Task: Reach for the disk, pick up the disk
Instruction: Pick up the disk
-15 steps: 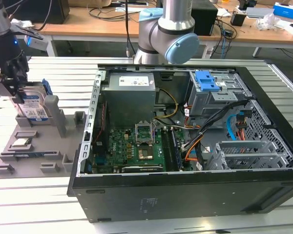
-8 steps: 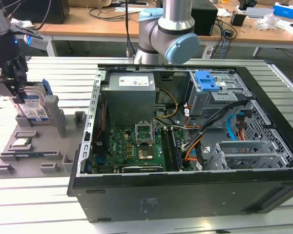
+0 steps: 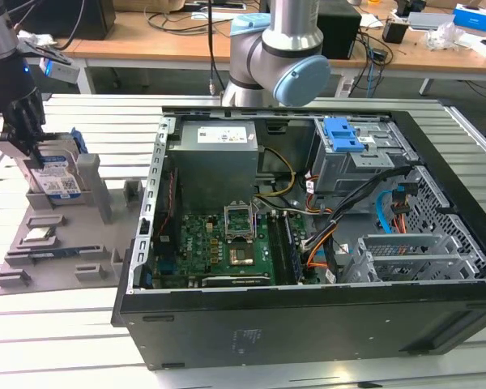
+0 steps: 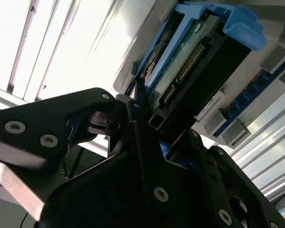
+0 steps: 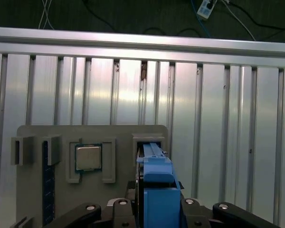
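Clamping the disk point(image 3: 57, 183) — jaws closed.

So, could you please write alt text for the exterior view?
At the exterior view's left, the black gripper meets the top of the disk, standing on edge in a grey fixture. An open computer case lies at the exterior view's right.

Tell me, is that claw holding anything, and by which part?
The gripper seems to pinch the disk by its blue-bracketed upper end, across its flat faces.
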{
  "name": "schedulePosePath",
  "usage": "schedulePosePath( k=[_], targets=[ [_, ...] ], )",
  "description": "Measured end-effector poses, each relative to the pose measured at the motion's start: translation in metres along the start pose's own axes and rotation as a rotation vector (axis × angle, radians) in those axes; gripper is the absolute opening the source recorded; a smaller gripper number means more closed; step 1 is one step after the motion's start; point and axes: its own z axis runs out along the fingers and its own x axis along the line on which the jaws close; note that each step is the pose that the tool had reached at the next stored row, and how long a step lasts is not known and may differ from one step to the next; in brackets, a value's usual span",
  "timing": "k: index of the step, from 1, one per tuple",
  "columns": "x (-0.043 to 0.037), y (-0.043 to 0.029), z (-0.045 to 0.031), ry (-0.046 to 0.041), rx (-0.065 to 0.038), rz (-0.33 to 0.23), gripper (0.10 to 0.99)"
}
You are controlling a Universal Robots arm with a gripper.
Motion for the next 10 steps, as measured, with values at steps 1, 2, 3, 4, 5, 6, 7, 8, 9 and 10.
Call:
schedulePosePath(
  k=[1, 2, 3, 4, 5, 6, 7, 8, 9, 10],
  targets=[
    [0.0, 0.0, 0.0, 0.0001, 0.0, 0.0, 0.365],
    [0.0, 0.0, 0.0, 0.0001, 0.0, -0.001, 0.365],
    [0.0, 0.0, 0.0, 0.0001, 0.0, -0.001, 0.365],
    [0.0, 0.0, 0.0, 0.0001, 0.0, -0.001, 0.365],
    [0.0, 0.0, 0.0, 0.0001, 0.0, -0.002, 0.365],
    [0.0, 0.0, 0.0, 0.0001, 0.0, -0.002, 0.365],
    [0.0, 0.0, 0.0, 0.0001, 0.0, -0.002, 0.365],
    [0.0, 0.0, 0.0, 0.0002, 0.0, -0.003, 0.365],
    [0.0, 0.0, 0.0, 0.0002, 0.0, -0.003, 0.365],
    [0.0, 0.0, 0.0, 0.0001, 0.0, -0.003, 0.365]
  ],
)
